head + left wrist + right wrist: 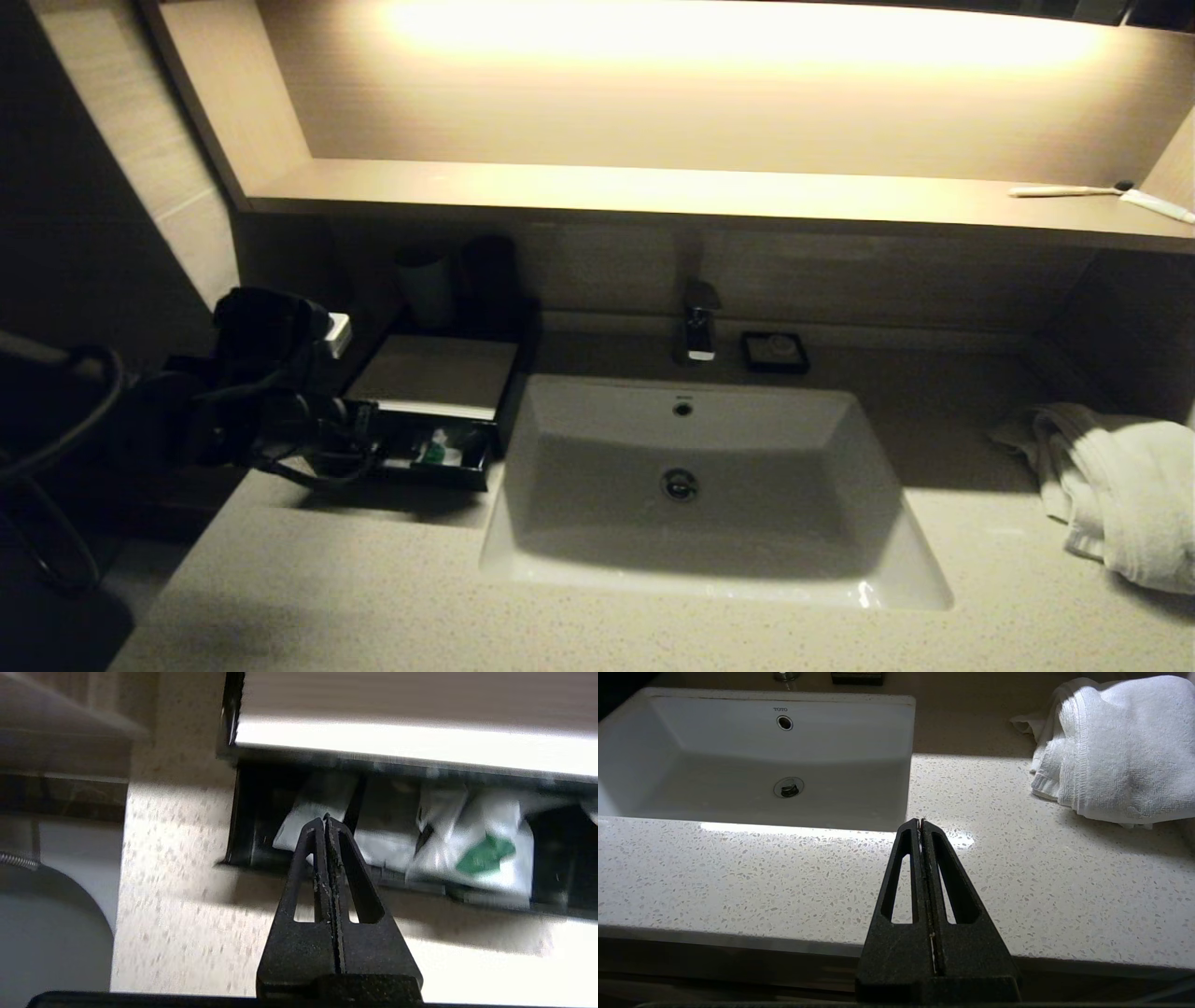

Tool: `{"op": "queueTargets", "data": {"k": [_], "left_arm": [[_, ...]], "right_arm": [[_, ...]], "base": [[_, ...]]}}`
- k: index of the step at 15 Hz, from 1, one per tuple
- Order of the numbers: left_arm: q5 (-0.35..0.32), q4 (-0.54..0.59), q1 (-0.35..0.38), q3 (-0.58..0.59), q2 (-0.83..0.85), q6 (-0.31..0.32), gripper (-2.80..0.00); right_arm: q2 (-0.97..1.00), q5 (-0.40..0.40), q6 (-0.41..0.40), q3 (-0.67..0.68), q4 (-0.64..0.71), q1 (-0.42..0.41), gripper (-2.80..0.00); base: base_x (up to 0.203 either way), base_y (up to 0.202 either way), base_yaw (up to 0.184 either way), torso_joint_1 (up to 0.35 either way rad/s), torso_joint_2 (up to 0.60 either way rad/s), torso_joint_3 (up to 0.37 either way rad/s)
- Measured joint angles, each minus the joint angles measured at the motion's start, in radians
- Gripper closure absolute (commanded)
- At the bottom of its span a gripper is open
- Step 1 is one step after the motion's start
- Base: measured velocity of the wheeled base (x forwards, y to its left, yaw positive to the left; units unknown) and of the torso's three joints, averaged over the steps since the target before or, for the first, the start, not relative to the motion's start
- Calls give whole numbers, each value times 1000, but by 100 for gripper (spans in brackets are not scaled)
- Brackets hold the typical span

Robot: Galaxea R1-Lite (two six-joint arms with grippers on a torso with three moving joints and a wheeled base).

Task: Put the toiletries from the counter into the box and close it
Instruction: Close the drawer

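Left tool (325,820) – sachet (481,858) in drawer (252,826)

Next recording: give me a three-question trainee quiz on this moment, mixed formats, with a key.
1. True or false: the drawer of the box is fully shut.
2. Multiple choice: where is the left claw? A) over the basin; B) at the drawer's front, near its outer end; C) on the towel.
3. Fill in: the sachet with the green label lies in the ____.

Key
1. False: it is pulled out, with white packets showing inside.
2. B: the claw is shut and empty there. The right claw, also shut, is parked over the counter in front of the basin.
3. drawer
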Motion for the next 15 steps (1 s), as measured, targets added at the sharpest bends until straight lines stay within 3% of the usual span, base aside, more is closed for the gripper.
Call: {"op": "queueTargets", "data": {"k": [8,15], "left_arm": [[-8,-4,-6,189,-109,2,0],[-10,-27,-7,192,-47,0,0]], "right_arm": [[0,0,0,0,0,0,0],[0,-1,0,0,0,0,0]], "base": [[0,0,0,0,0,0],[0,0,0,0,0,0]]}}
